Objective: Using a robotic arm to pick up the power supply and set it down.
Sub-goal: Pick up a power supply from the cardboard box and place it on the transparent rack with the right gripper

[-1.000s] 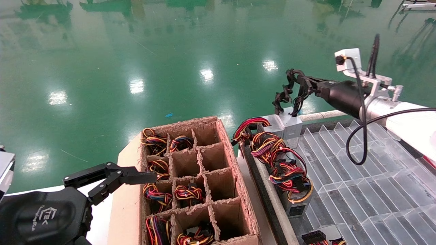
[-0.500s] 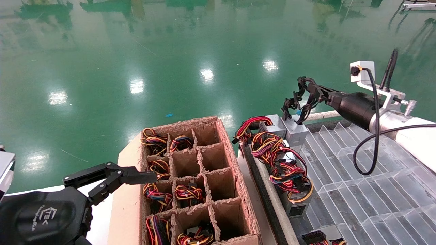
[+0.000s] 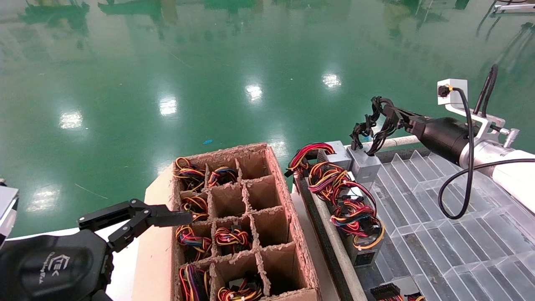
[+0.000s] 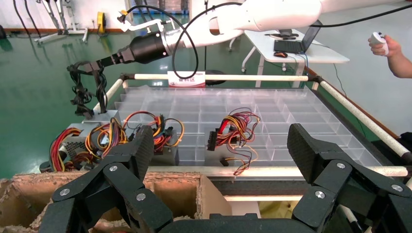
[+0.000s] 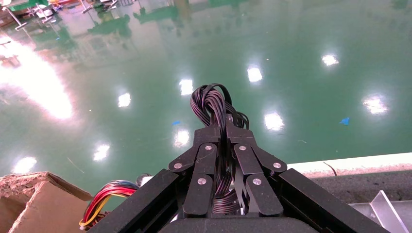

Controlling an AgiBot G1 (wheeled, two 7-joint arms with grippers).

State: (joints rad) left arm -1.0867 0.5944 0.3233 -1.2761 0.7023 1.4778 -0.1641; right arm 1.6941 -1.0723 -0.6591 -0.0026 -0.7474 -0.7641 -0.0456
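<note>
Cardboard divider box sits left of centre, several cells stuffed with coloured wire bundles; the left gripper rests beside it, fingers spread apart. Grey boxes with red and yellow wires crowd the left edge of the clear plastic tray. Reaching in level from the right, the right gripper clamps the black cables of the light-grey power supply, which hangs at the tray's far left corner, just beside another grey box.

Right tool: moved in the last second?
Yes. The right tool, shut on the power supply's black cables, shifted rightward and lower against the fixed white rail.
</note>
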